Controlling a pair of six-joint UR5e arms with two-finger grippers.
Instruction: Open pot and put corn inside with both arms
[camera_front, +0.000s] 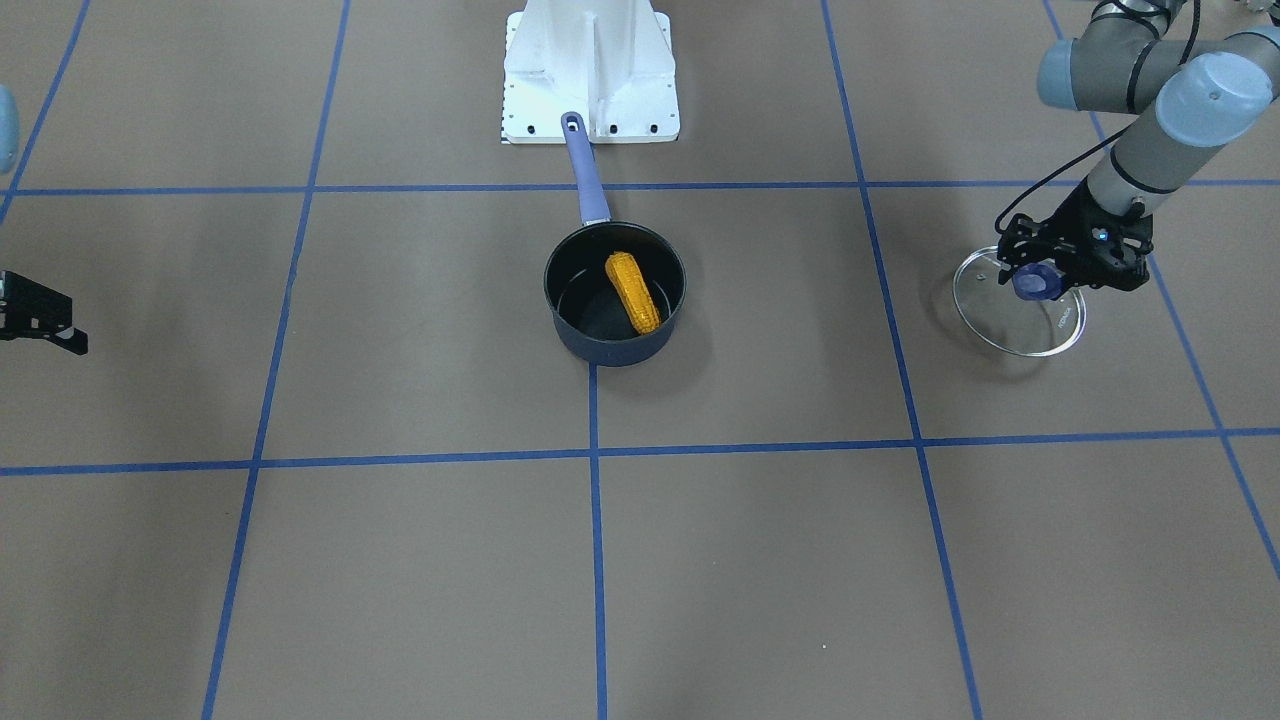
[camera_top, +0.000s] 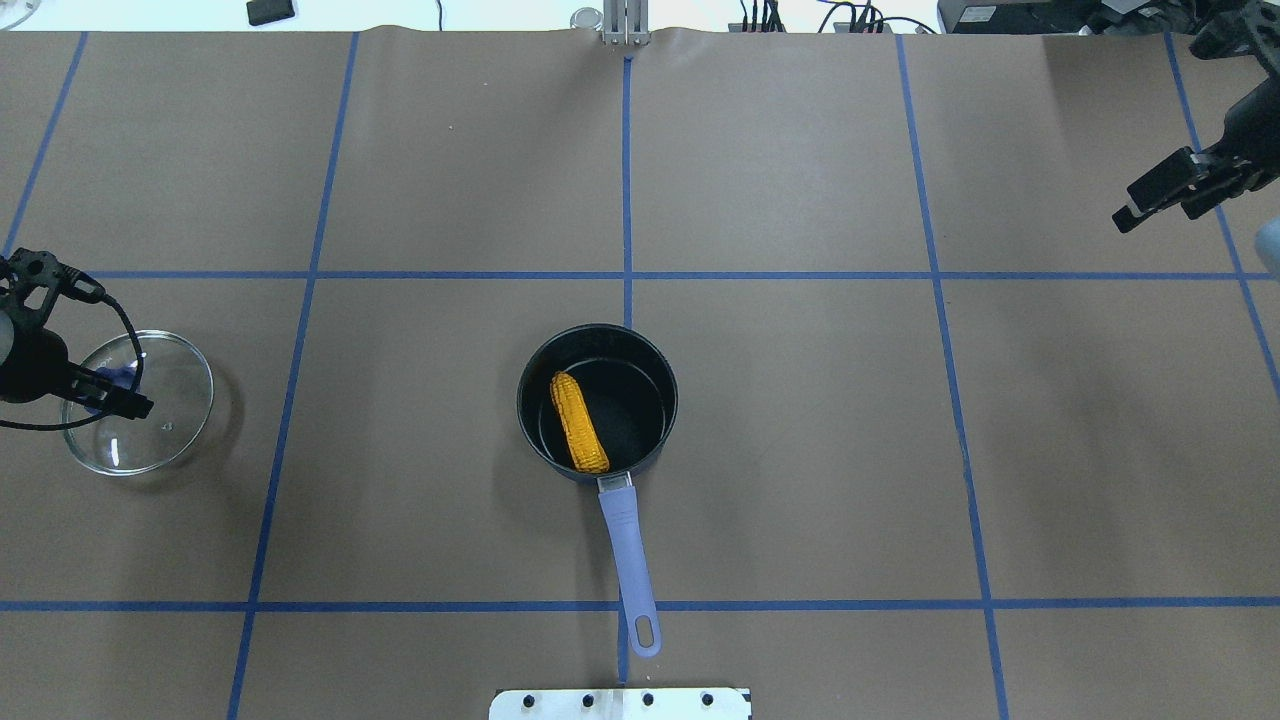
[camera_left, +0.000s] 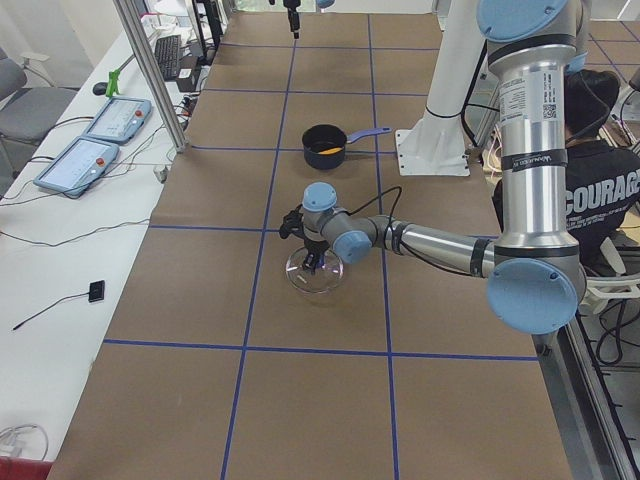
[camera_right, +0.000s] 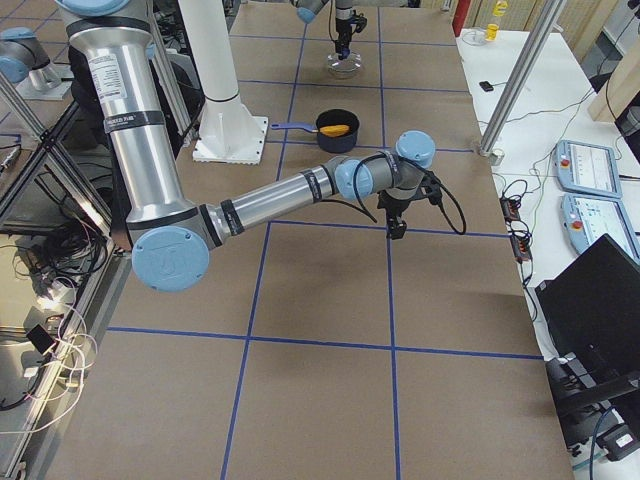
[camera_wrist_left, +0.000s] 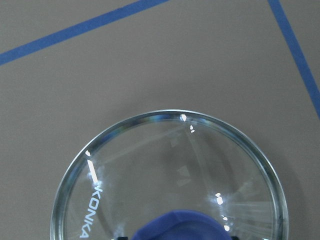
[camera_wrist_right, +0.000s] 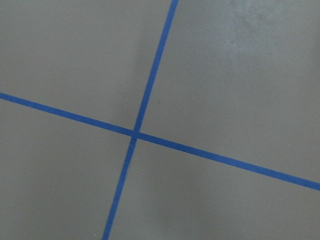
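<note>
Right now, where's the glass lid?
Overhead view: the glass lid is far left, under the left gripper, well clear of the pot at centre.

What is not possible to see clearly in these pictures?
Right gripper: open or shut. It is small in the overhead view and cut off by the front view's left edge.

Brown table (camera_top: 800, 450), blue tape grid (camera_top: 627, 200); white side bench (camera_left: 40, 330).
</note>
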